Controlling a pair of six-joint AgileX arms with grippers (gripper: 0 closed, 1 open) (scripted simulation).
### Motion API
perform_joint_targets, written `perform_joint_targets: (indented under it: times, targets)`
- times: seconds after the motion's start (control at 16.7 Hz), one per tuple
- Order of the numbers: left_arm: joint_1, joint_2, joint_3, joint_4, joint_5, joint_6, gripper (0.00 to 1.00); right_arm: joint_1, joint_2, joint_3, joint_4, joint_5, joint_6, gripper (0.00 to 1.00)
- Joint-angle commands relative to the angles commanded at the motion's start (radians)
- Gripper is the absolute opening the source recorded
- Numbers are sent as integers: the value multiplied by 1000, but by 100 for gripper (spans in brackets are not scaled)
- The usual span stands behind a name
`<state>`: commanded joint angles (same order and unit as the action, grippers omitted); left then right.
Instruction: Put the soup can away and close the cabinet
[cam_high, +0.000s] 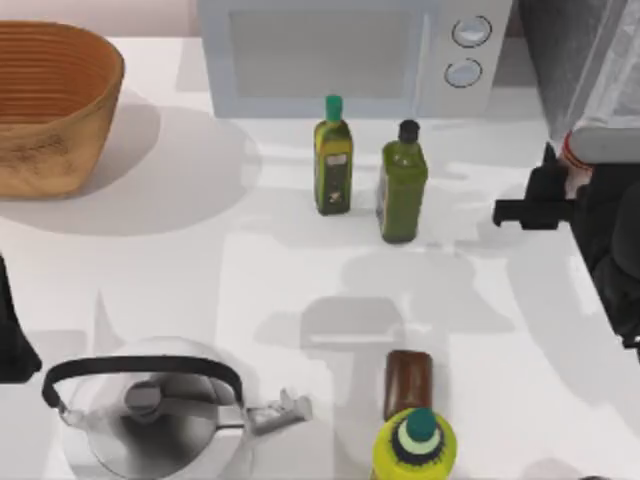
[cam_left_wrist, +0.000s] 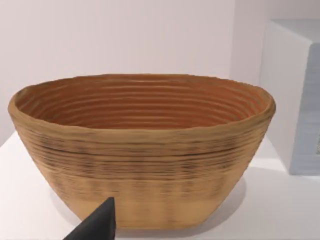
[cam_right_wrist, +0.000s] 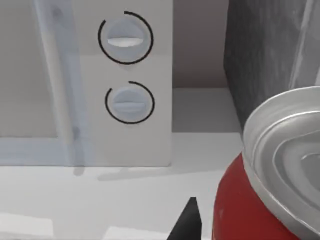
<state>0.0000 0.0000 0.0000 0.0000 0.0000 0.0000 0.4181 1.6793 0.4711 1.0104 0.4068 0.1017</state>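
The soup can (cam_right_wrist: 260, 200), red with a silver metal end, looms close in the right wrist view, and one black fingertip (cam_right_wrist: 187, 223) shows beside it. From above, the can (cam_high: 590, 145) hangs at the table's right edge, just in front of the dark grey speckled cabinet (cam_high: 565, 60). My right gripper (cam_high: 556, 190) is shut on it. The cabinet's pale framed door panel (cam_high: 622, 55) stands at the far right. My left arm (cam_high: 12, 335) is parked at the left edge, facing the basket.
A white microwave (cam_high: 330, 55) with two knobs stands at the back centre. A woven basket (cam_high: 50, 105) sits back left. Two oil bottles (cam_high: 333, 155) (cam_high: 402, 185) stand mid-table. Along the front are a kettle (cam_high: 150, 415), a brown jar (cam_high: 408, 380) and a yellow bottle (cam_high: 415, 445).
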Motion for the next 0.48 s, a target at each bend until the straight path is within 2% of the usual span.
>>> perform_joint_targets:
  times: [0.24,0.48]
  targets:
    - [0,0,0,0,0,0,100,-4,-201,23,-240,3,1,0]
    - [0,0,0,0,0,0,100,-12,-284,30,-334,10,2,0]
